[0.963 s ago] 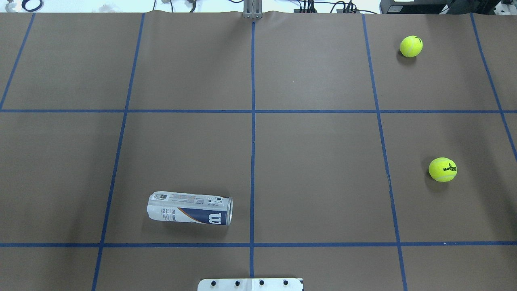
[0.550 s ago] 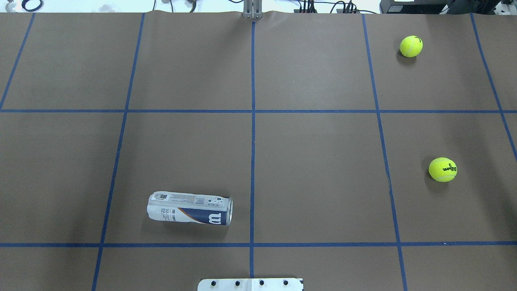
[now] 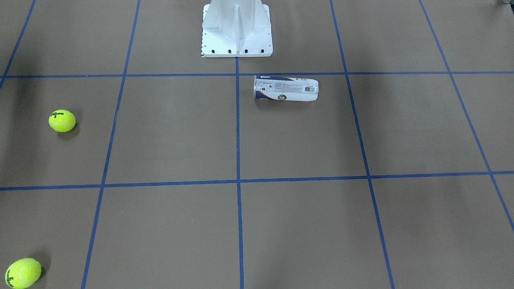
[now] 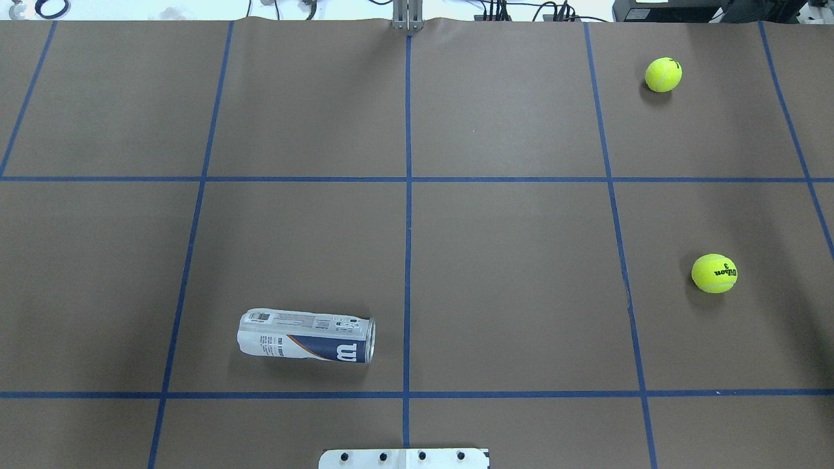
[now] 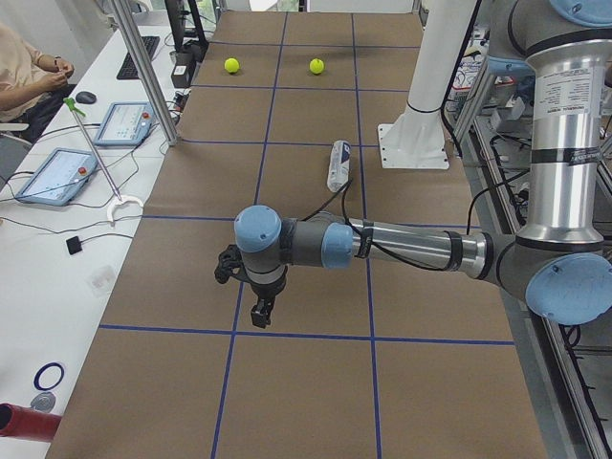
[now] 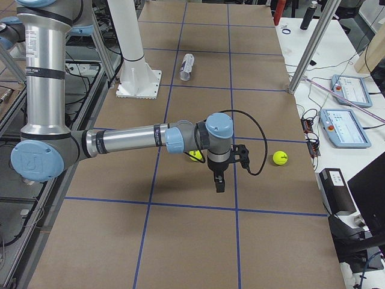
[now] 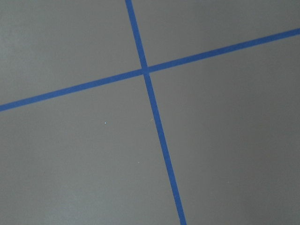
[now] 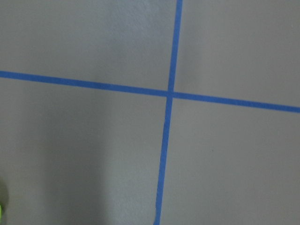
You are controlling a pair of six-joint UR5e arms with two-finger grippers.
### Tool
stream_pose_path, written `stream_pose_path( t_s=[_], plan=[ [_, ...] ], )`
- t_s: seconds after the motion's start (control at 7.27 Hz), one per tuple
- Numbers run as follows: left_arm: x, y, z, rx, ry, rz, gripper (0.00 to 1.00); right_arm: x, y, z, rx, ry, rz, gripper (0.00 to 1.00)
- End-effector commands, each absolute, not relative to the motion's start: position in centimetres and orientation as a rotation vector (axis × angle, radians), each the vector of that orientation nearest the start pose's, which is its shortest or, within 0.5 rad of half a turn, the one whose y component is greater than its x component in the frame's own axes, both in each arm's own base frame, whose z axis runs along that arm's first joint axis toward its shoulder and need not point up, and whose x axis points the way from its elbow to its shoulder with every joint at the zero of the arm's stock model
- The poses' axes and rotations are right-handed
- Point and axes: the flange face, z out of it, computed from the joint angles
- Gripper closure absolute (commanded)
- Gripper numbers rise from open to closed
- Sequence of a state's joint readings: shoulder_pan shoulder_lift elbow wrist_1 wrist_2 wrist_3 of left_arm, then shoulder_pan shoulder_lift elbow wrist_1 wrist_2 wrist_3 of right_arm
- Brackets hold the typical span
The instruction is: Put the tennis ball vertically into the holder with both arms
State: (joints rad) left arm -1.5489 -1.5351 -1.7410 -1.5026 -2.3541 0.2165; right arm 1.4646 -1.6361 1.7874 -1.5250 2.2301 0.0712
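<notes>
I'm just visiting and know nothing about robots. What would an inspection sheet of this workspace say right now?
Surface: table covered in brown paper with a grid of blue tape.
Job's things: holder lies on its side on the robot's left half; near tennis ball and far tennis ball sit loose on the right half, well apart from it.
Clutter: blue ring and red cylinder on the side bench.
Grippers: left gripper and right gripper hang over bare paper, holding nothing; open or shut cannot be told.
Cables: black cable loops off the right wrist.
Surroundings: white pedestal, tablets, seated person.
</notes>
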Motion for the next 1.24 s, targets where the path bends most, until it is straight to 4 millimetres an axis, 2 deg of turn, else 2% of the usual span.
stream_pose_path(
  t_s=[0.0, 0.28, 0.55, 0.69, 0.83, 0.96, 1.1],
  plan=[
    [-4.9, -51.3, 55.9, 0.26, 0.768, 0.303, 0.0, 2.1, -47.9, 58.9, 0.14, -0.676, -0.102, 0.01],
    [-4.8, -52.6, 54.3, 0.332, 0.763, 0.328, 0.0, 2.1, -47.8, 59.2, 0.133, -0.675, -0.099, 0.01],
    [-4.4, -52.9, 54.2, 0.378, 0.76, 0.35, 0.0, 2.1, -47.7, 59.4, 0.129, -0.675, -0.097, 0.01],
    [-2.5, -53.4, 52.9, 0.434, 0.768, 0.407, 0.0, 2.1, -47.7, 59.4, 0.129, -0.675, -0.097, 0.01],
    [2.5, -54.1, 50.9, 0.517, 0.779, 0.535, 0.01, 2.1, -47.6, 59.5, 0.127, -0.676, -0.097, 0.01],
    [6.9, -55.4, 47.3, 0.606, 0.793, 0.643, 0.01, 2.1, -47.6, 59.5, 0.127, -0.676, -0.097, 0.01],
    [10.7, -56.0, 44.3, 0.62, 0.828, 0.685, 0.01, 2.1, -47.6, 59.5, 0.127, -0.676, -0.097, 0.01]
  ],
)
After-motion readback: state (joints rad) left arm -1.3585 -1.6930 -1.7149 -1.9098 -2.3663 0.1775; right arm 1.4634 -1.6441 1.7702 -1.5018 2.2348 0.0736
